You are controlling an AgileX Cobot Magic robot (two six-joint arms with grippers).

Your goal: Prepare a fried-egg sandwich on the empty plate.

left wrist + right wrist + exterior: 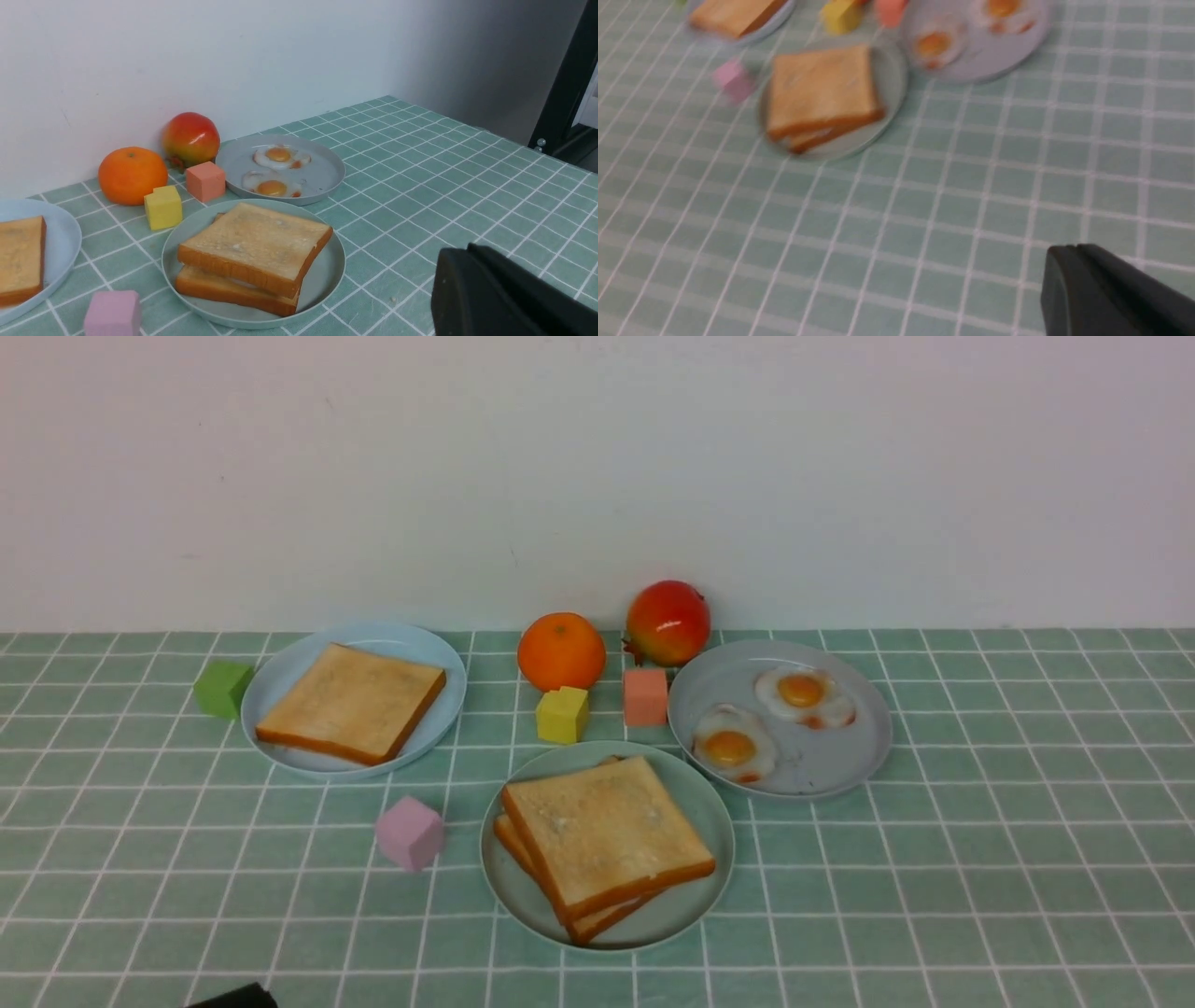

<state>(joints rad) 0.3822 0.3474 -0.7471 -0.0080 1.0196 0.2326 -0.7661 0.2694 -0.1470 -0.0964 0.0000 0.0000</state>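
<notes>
1. Left pincer [472, 280]: jaws closed, empty, over bare near bench [980, 896].
2. Far left, a blue plate [280, 695] holds one toast slice; green block [222, 688] just beside it.
3. Centre near: sandwich [602, 840] on the mint plate [695, 803]; pink block [409, 833] left of it.
4. Right pincer [1078, 280]: closed, empty; open tiled bench on the right, white wall [597, 476] behind.
</notes>
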